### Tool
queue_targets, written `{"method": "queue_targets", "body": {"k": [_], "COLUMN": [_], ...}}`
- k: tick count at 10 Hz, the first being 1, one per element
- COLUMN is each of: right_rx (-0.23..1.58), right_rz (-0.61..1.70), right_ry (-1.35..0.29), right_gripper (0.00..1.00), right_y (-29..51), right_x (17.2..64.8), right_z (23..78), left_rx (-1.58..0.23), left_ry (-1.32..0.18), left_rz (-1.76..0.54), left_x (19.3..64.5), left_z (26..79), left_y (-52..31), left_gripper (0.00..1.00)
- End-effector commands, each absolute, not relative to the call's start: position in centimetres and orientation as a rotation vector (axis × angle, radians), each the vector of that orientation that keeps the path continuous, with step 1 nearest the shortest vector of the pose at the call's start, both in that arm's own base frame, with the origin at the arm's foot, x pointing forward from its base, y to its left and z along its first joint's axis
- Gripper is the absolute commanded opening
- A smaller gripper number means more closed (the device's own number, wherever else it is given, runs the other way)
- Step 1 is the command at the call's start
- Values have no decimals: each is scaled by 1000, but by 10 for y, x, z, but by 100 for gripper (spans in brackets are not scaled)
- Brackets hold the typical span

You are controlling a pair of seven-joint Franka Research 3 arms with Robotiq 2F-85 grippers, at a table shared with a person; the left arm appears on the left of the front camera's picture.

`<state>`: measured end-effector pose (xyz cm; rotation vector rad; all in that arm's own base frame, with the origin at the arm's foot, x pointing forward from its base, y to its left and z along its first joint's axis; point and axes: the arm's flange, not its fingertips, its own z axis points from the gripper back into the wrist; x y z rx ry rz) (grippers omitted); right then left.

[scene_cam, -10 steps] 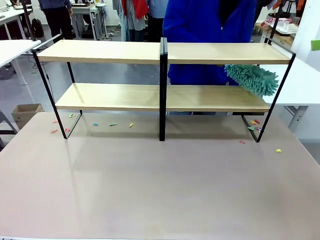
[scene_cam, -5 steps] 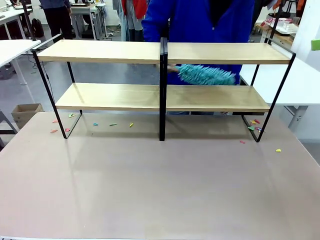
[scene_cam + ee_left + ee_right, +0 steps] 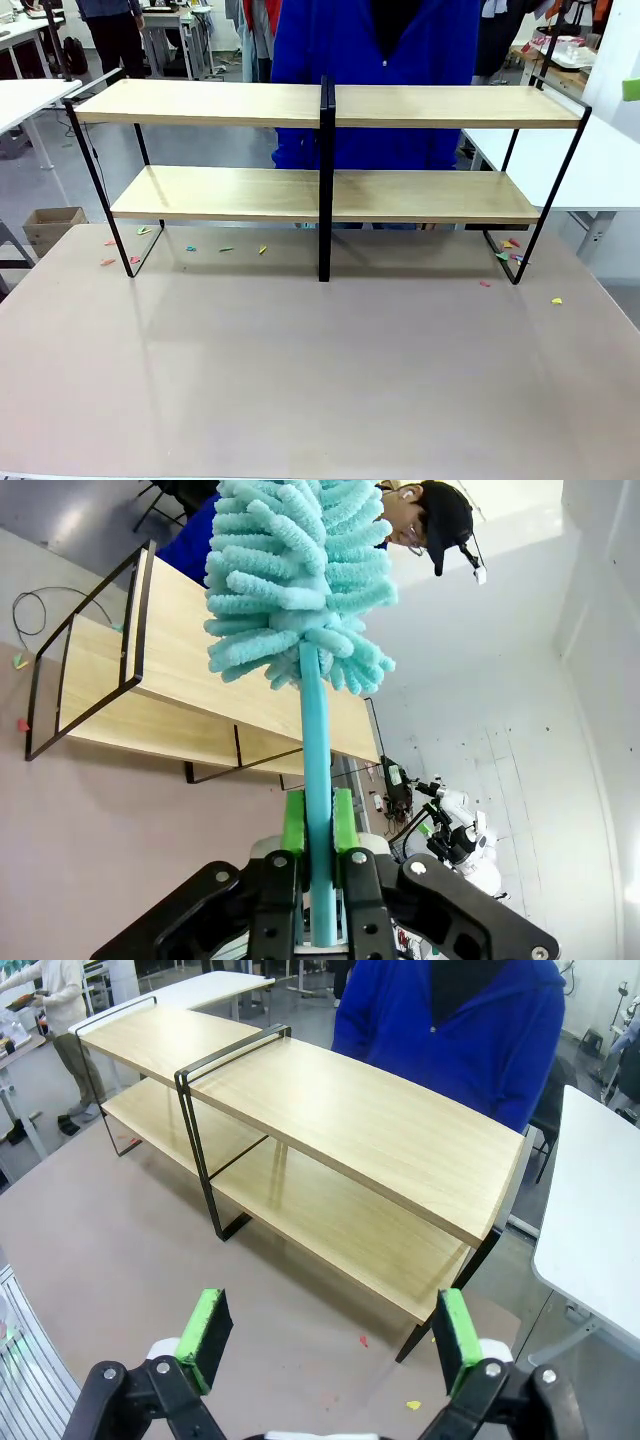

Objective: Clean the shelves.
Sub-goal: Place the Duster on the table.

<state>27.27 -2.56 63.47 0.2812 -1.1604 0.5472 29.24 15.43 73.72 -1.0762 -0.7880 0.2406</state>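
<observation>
The shelves [image 3: 325,190] stand at twelve o'clock on the table [image 3: 320,380], boards bare but scraps [image 3: 225,249] littering beneath, while the left gripper [image 3: 318,825] clamps a teal duster [image 3: 295,580] and the right gripper [image 3: 325,1340] gapes.

Shelves [image 3: 220,192]: four light-wood boards, pale tan with faint grain, thin black metal frame, black centre post [image 3: 325,180]. Tabletop [image 3: 320,380]: dull greyish-mauve, plain, no pattern. Paper scraps [image 3: 225,249] on it: green, yellow, pink, orange, teal bits. Person [image 3: 375,60]: bright royal-blue hoodie, dark inner collar; black cap in left wrist view. Duster [image 3: 295,575]: turquoise fluffy noodle head, same turquoise plain handle. Left pincer [image 3: 318,825]: black links, bright green pads [image 3: 292,822] either side of the turquoise handle. Right pincer [image 3: 328,1338]: black with bright green pads [image 3: 208,1335]. Side tables [image 3: 600,160]: white. Cardboard box [image 3: 50,228]: brown. Floor: grey.
</observation>
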Motion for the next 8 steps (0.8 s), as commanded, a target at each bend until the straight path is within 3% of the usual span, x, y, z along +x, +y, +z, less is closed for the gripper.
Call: {"method": "queue_targets", "body": {"k": [1, 3, 5, 7, 8], "right_rx": [281, 399, 548, 708, 616], "right_rz": [547, 550, 464, 419, 394], "right_ry": [-1160, -935, -799, -662, -625], "right_gripper": [100, 100, 100, 100, 100], "right_y": [-26, 4, 28, 55, 60], "right_x": [273, 284, 288, 291, 290], "right_z": [635, 601, 556, 527, 518], "left_rx": [-1047, -950, -889, -771, -784], "left_ry": [-619, -235, 106, 355, 475], "left_rz": [-49, -418, -621, -791, -872], "left_x": [303, 311, 295, 296, 295], "left_z": [738, 717, 673, 621, 603], "left_y": [133, 104, 88, 50, 36], "left_gripper": [12, 12, 12, 12, 12]}}
